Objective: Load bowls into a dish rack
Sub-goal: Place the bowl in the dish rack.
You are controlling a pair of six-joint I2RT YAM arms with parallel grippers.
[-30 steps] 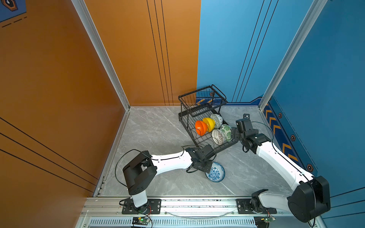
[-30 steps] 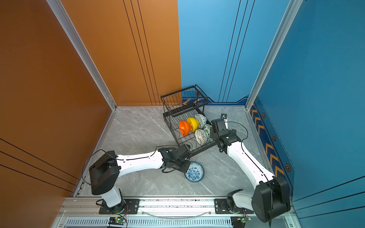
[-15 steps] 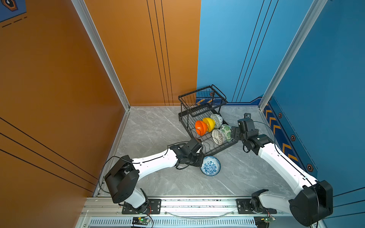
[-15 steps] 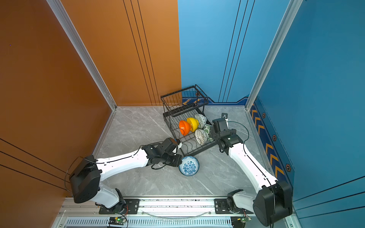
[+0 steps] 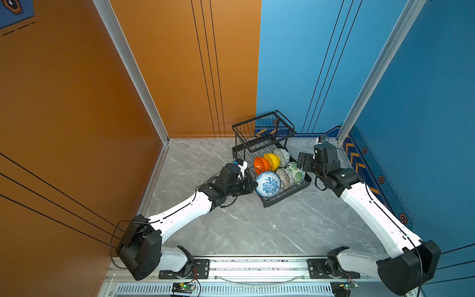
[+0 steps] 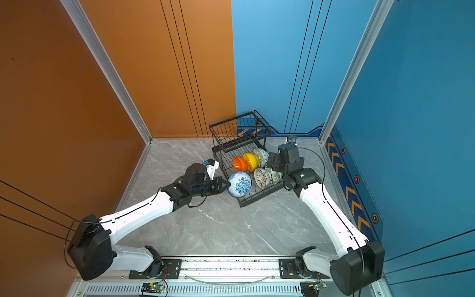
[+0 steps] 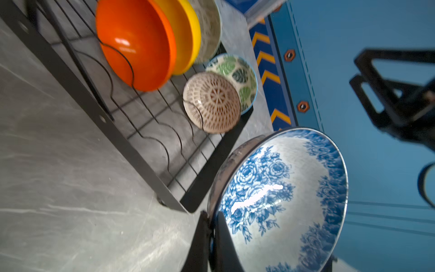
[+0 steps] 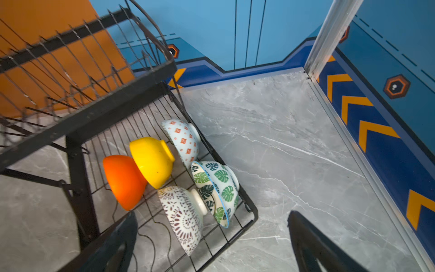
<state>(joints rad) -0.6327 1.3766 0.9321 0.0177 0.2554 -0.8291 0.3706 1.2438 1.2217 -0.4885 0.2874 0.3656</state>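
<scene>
Blue-and-white floral bowl (image 5: 268, 184), rim pinched in left jaws, by rack (image 5: 288, 193); right jaws agape.

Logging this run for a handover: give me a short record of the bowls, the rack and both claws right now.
Left claw: shut on blue bowl's rim
Blue bowl: tipped on edge at rack's near end, not yet slotted
Right claw: open, empty, beside leaf bowl
In rack: orange, yellow, grey-green, lattice, leaf bowl
Left to load: blue bowl only
</scene>
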